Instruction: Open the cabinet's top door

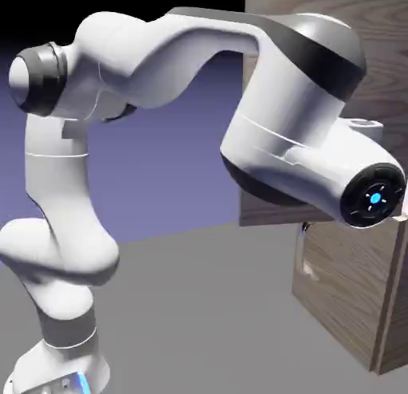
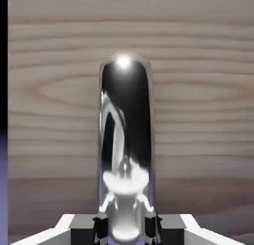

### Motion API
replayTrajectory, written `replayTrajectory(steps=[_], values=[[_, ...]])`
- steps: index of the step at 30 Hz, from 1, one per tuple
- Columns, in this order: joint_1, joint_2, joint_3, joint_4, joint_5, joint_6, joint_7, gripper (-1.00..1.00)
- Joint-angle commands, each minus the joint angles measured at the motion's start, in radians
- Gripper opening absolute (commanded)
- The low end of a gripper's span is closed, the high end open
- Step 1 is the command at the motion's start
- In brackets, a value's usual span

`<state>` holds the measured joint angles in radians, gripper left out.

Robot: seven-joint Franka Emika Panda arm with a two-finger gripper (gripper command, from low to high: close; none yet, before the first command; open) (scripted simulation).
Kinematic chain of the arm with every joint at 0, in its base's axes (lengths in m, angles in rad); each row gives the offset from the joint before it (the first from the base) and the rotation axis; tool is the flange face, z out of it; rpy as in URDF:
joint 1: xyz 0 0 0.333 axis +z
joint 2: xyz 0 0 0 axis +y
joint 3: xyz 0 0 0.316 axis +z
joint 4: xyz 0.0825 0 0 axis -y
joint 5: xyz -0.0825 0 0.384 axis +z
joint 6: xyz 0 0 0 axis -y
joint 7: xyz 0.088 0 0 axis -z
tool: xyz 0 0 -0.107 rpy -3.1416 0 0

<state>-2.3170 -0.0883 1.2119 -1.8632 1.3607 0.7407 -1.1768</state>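
The cabinet (image 1: 351, 297) stands at the right of the exterior view. Its top door (image 1: 384, 33) is the upper wood-grain panel, and its left edge juts further left than the lower panel beneath it. My arm's last links cover the middle of that door and hide the gripper there. In the hand view the top door's curved silver bar handle (image 2: 126, 140) rises large up the middle in front of the wood-grain panel (image 2: 198, 90). My gripper (image 2: 126, 230) is shut on this handle, a dark fingertip (image 2: 100, 225) pressed to each side of its lower end.
The lower door (image 1: 343, 265) carries a short handle (image 1: 301, 253) at its left edge, just under my wrist. My arm (image 1: 72, 225) rises from the lower left over the grey table (image 1: 199, 305). A blue-violet backdrop lies behind.
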Motion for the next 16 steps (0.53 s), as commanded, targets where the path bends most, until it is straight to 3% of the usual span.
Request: replayTrajectory(steps=[1, 15, 16], values=[[0.008, 0.036, 0.011, 0.013, -0.024, 0.020, 0.007, -1.00], [0.351, 0.529, -0.051, 0.298, -0.338, 0.133, 0.175, -1.00], [0.351, 0.529, -0.051, 0.298, -0.338, 0.133, 0.175, 1.00]])
